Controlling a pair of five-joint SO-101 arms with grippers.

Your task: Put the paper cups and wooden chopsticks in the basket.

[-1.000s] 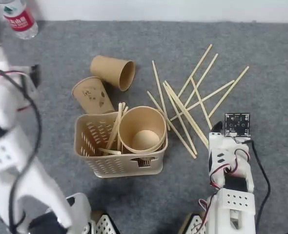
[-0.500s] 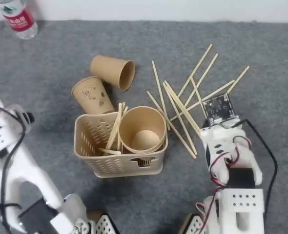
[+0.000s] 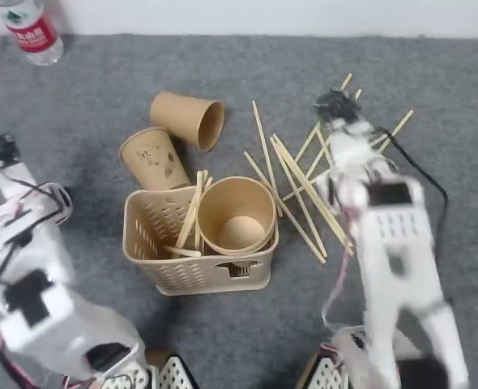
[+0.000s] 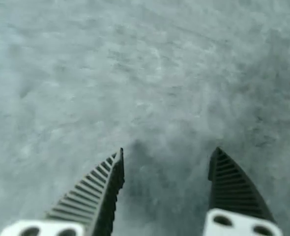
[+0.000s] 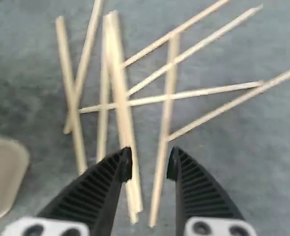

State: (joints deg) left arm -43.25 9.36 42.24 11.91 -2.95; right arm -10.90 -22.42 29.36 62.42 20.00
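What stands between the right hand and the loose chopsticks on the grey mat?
Nothing visible does. The right hand is open over the scattered chopsticks, and one stick already runs into the gap between its two sides.

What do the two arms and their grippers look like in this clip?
The left arm and right arm have white plastic shells with perforated panels and black blocks. Thin red, black and white cables loop along them. The left gripper and right gripper have black ribbed, tapering fingers on white bases with round holes.
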